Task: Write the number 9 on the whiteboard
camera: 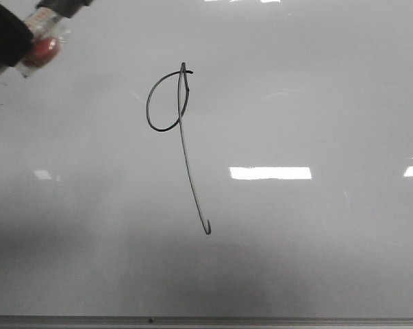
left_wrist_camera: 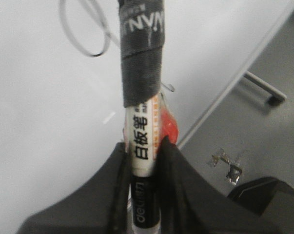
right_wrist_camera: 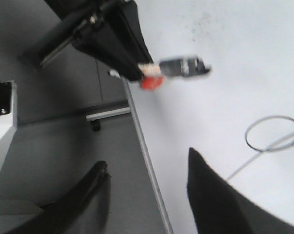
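The whiteboard [camera: 309, 103] fills the front view, with its grey frame strip [camera: 261, 320] along the near edge. The number 9 [camera: 181, 130] is drawn in thin black line left of centre, a loop over a long slanted tail ending in a small hook. My left gripper [left_wrist_camera: 144, 145] is shut on a white marker [left_wrist_camera: 143, 141] with black lettering and a dark taped upper part. In the front view the marker [camera: 42, 44] sits at the far left corner, well away from the 9. My right gripper [right_wrist_camera: 147, 158] is open and empty over the board's edge [right_wrist_camera: 143, 146].
Bright rectangular light reflections [camera: 270, 173] lie on the board. Beyond the board's edge is grey floor with a metal bar [left_wrist_camera: 266, 87] and small scraps [left_wrist_camera: 227, 165]. A white box edge [right_wrist_camera: 3, 126] shows beside the right arm.
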{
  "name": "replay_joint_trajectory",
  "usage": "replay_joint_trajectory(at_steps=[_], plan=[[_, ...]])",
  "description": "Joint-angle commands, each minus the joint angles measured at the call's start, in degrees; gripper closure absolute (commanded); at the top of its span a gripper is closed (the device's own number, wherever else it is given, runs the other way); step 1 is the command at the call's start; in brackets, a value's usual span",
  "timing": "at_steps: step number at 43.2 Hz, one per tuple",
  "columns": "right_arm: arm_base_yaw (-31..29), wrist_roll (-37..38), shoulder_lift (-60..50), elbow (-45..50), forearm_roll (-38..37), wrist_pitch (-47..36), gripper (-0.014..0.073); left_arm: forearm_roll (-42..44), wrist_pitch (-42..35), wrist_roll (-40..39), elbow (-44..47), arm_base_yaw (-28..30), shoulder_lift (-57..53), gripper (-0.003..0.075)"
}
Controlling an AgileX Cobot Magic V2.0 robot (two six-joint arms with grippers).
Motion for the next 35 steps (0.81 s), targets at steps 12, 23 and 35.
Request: replay_joint_trajectory(at_steps=[12,23,35], plan=[[-17.3,9.4,-21.2,25.5,2.6,-12.5,0.0531,-4.8,-13.8,-7.0,2.0,17.1,-0.7,0.0739],[-19.7,9.4,-33.7,35.2,2.7,-16.9,0.0662,-8.7,-29.1,-7.0,8.8,17.2,1.8,0.0739],[-19.7,9.4,-34.5,35.4,2.7,-17.5,0.0662,-12.5,-34.6,-7.0,6.5,16.2,14.3,0.0739]])
